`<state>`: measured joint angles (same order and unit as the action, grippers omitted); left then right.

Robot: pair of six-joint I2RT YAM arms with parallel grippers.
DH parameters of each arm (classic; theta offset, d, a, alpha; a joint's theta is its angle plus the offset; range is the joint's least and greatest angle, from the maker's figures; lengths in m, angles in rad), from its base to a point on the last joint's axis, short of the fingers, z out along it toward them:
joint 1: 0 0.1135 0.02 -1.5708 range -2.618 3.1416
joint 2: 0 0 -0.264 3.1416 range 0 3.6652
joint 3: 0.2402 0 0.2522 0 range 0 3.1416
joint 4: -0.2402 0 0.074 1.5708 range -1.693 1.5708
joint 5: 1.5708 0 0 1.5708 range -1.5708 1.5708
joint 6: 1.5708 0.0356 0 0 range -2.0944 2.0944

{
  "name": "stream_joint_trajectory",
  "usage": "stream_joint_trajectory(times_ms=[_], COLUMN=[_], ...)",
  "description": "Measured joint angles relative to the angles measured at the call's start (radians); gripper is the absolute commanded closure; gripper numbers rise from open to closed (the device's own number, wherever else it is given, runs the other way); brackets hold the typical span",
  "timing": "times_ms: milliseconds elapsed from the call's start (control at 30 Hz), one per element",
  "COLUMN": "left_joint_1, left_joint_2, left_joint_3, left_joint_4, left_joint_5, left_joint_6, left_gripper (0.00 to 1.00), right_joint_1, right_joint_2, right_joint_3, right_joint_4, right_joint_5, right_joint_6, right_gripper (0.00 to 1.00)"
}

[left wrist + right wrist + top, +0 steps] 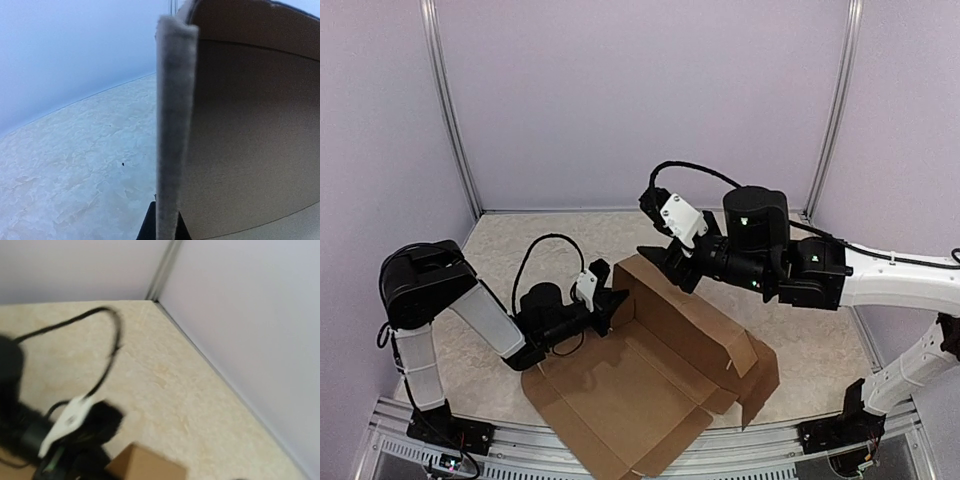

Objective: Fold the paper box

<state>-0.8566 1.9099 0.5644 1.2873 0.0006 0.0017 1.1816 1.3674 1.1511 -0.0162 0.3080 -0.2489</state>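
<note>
The paper box (650,390) is brown corrugated cardboard, lying partly folded at the table's near middle with its back wall raised and its front flaps flat. My left gripper (613,303) is shut on the back wall's left end. In the left wrist view the wall's edge (172,125) stands on end between my two black fingertips (148,227), with the box's inner face (250,125) to the right. My right gripper (668,268) hovers at the back wall's top edge, open and holding nothing. Its fingers stay out of the blurred right wrist view, which shows a box corner (150,465).
Purple walls with aluminium posts (450,110) close in the back and sides. A metal rail (520,445) runs along the table's near edge. The left arm and its black cable (100,365) show in the right wrist view. Pale stone-patterned tabletop (75,175) lies left of the box.
</note>
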Motion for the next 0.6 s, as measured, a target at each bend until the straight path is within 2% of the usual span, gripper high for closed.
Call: stream_joint_trajectory(times_ms=[33,133,167,600], left_joint_1=[0.0,0.0,0.0,0.01], left_joint_2=[0.013,0.048,0.06,0.126], left_joint_3=[0.002,0.005,0.007,0.054], left_joint_4=[0.006,0.014,0.017,0.071], left_joint_5=[0.011,0.041,0.053,0.125], left_joint_6=[0.0,0.002,0.007,-0.002], left_gripper=[1.0,1.0,1.0,1.0], right_joint_1=[-0.027,-0.093,-0.113,-0.22], right_joint_2=[0.001,0.023,0.036,0.268], right_joint_3=[0.017,0.074,0.093,0.166], right_joint_4=[-0.018,-0.054,-0.064,-0.078], right_joint_5=[-0.022,-0.09,-0.11,-0.272], right_joint_6=[0.027,0.103,0.129,0.323], right_gripper=[0.76,0.98,1.0,1.0])
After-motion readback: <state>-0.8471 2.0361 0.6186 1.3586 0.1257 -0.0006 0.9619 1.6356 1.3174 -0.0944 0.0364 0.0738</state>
